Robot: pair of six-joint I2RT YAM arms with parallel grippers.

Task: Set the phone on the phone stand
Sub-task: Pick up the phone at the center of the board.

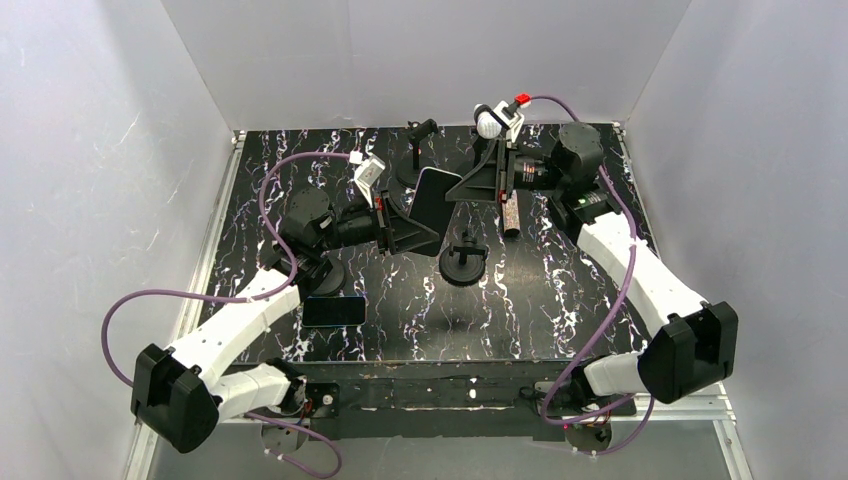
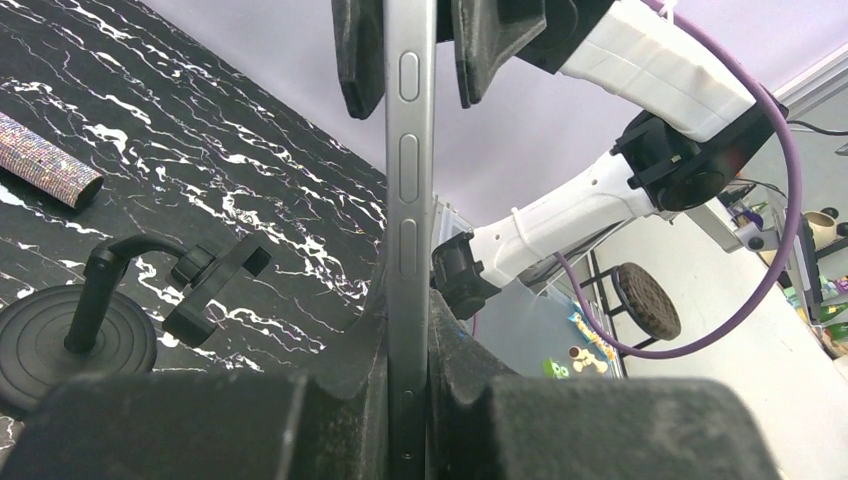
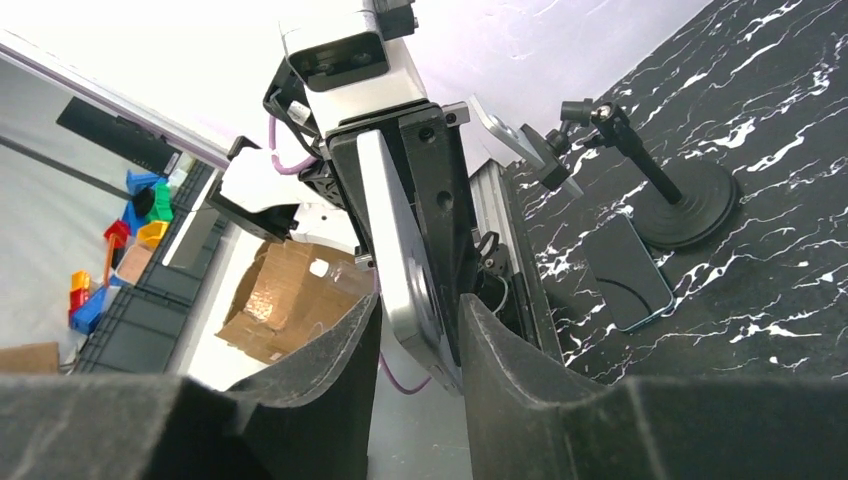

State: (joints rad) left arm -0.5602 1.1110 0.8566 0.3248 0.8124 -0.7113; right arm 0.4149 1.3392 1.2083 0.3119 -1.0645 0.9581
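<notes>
Currently the phone is off the tabletop, held in the air just behind and slightly left of the phone stand and not touching it. It is tilted, with one end toward each arm. The left end effector is clenched on the phone's nearer end. In the left wrist view its fingers press both faces of the edge-on phone. The right end effector comes in from behind and to the right of the phone stand and straddles the phone's far end. One pad sits against a face and a thin slit of light shows at the other, so I cannot tell whether it is clamped or only closing around it. The phone stand is upright on its round black base near the middle of the tabletop, and the left wrist view shows its cradle on a bent arm. A second phone lies flat, well to the left of the phone stand and nearer the arm bases. A third stand is just beside that phone, partly hidden under the left arm in the top view. A glitter-covered roll lies to the right of and behind the phone stand. A rear stand sits farther back and to its left, close to the back wall.
</notes>
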